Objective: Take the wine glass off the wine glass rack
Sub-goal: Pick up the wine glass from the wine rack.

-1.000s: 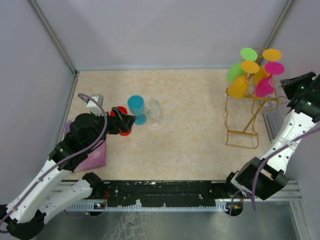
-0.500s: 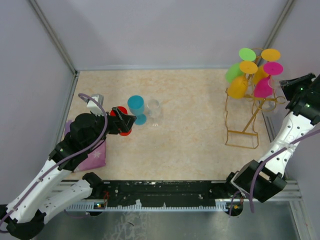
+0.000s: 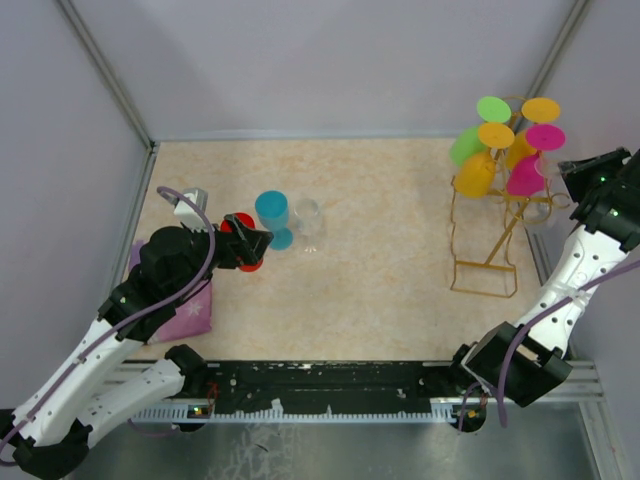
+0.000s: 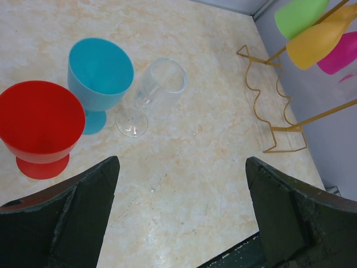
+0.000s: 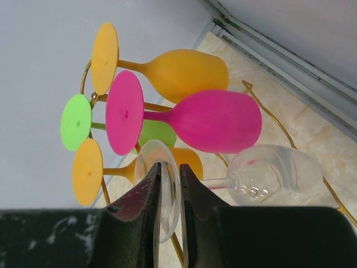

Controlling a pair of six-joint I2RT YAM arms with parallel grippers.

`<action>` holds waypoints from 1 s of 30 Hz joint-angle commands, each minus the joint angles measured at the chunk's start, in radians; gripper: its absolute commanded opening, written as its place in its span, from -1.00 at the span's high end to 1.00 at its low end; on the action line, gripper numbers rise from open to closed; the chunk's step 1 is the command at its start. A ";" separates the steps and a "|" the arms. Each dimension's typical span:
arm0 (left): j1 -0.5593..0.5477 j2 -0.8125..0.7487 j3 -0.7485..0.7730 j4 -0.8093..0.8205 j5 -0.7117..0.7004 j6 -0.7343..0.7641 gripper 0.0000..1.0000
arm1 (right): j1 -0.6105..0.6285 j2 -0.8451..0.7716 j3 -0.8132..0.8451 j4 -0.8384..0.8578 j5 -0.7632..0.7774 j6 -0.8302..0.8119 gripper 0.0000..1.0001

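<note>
One clear glass (image 5: 273,178) hangs on the rack (image 3: 490,262) far right, its foot pinched in the right gripper (image 5: 170,176); stem lies crosswise to the fingers; left gripper (image 4: 184,195) gapes empty, well apart.

pale grey walls (image 3: 330,60) enclose a beige marbled tabletop (image 3: 380,260).

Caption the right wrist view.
Right hand pinches the foot of the clear glass on the rack, beside coloured glasses.
</note>
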 commanded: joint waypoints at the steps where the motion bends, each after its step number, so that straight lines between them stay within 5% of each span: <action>1: 0.003 0.003 -0.003 0.033 0.010 0.014 -0.99 | -0.008 -0.039 0.053 0.015 0.003 -0.005 0.63; 11: 0.003 0.001 -0.007 0.027 0.010 0.016 -0.99 | -0.008 -0.021 0.066 -0.016 -0.010 -0.010 0.37; 19: 0.003 0.003 -0.010 0.023 0.011 0.016 -0.99 | -0.008 -0.034 0.082 -0.041 0.010 -0.027 0.76; 26: 0.003 0.009 -0.010 0.010 0.027 0.013 -0.99 | -0.007 -0.034 0.101 -0.069 0.017 -0.049 0.70; 30: 0.003 0.015 -0.007 0.004 0.033 0.013 -0.99 | -0.007 -0.031 0.117 -0.075 0.016 -0.054 0.86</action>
